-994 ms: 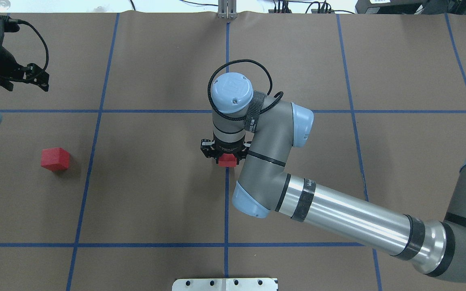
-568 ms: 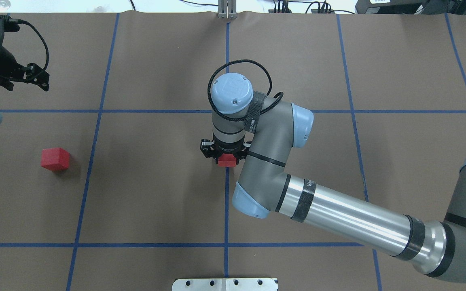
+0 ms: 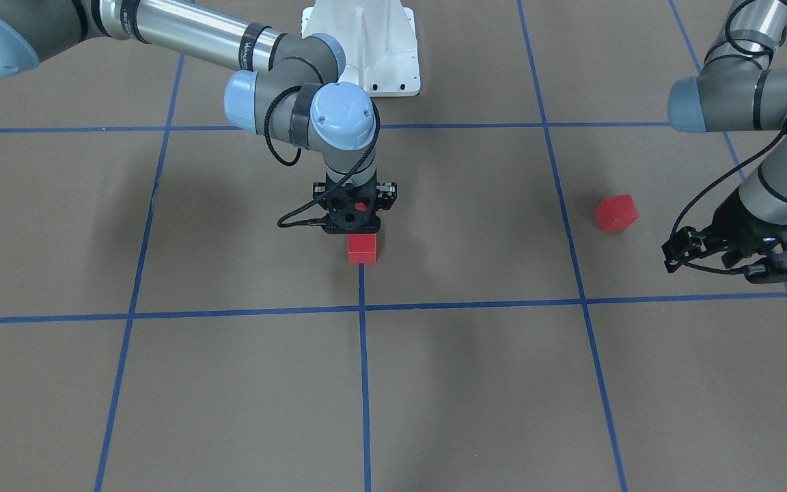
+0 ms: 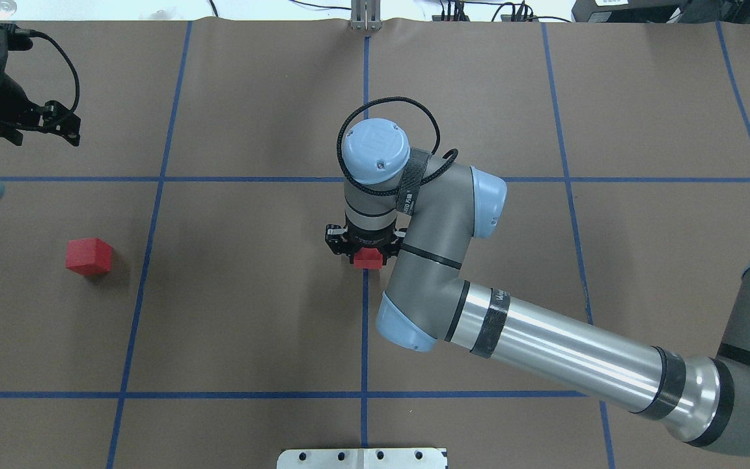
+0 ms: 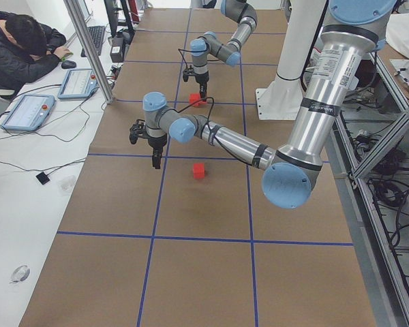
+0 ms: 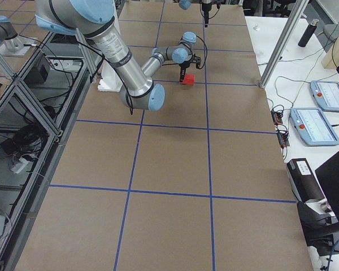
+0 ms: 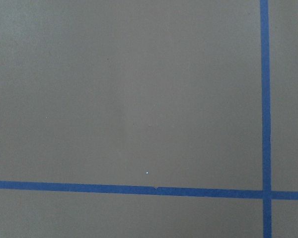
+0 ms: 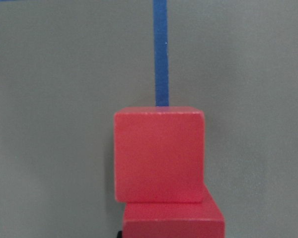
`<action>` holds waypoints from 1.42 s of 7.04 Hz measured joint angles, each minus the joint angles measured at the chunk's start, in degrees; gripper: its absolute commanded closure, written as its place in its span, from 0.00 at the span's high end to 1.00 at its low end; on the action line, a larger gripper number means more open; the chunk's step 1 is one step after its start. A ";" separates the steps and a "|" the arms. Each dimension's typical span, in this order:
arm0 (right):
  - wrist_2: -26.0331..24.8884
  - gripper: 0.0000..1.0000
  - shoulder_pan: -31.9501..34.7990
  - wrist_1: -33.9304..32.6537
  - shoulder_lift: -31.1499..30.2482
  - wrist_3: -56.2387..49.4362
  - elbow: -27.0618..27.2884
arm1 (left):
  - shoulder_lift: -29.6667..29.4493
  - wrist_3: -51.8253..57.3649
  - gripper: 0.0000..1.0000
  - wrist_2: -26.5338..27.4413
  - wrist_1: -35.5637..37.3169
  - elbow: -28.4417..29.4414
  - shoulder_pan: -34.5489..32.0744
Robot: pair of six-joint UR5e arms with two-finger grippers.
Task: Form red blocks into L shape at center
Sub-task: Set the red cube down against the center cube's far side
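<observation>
A: Starting at the robot's edge of the tabletop (image 4: 251, 326), what's there?

B: The white pedestal base (image 4: 362, 458), at the middle of that edge. Out from it, at the center (image 4: 342, 306), the right gripper (image 3: 358, 225) points straight down over the near red block (image 4: 368, 260).

A: Pinching it?

B: Yes, it is pinching the block (the right wrist view catches only the block's top).

A: And past that?

B: The far red block (image 3: 362, 247) lies touching it on the side toward the far edge, squarely on the middle tape line (image 4: 364, 339). The near one sits a shade toward the right edge.

A: The third?

B: The lone red block (image 4: 88, 255) rests at about the same depth, well apart from the pair and toward the left edge.

A: Farther out?

B: The left gripper (image 3: 772, 268) hangs above bare brown surface toward the far left corner. It's spread wide open. Beyond the far edge, a person (image 5: 17, 48) sits at a desk (image 5: 27, 177) with two tablets (image 5: 27, 111).
</observation>
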 measured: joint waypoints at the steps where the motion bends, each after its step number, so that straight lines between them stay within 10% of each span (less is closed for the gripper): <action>1: -0.02 0.00 0.01 0.04 -0.01 0.00 -0.01 | -0.02 0.00 1.00 0.00 0.00 0.00 0.00; 6: -0.11 0.00 0.01 0.84 0.00 -0.02 0.04 | -0.03 0.00 1.00 0.00 0.00 0.08 0.00; 10: -0.13 0.33 0.03 1.22 -0.07 -0.08 0.07 | -0.03 0.00 1.00 0.00 0.00 0.05 0.00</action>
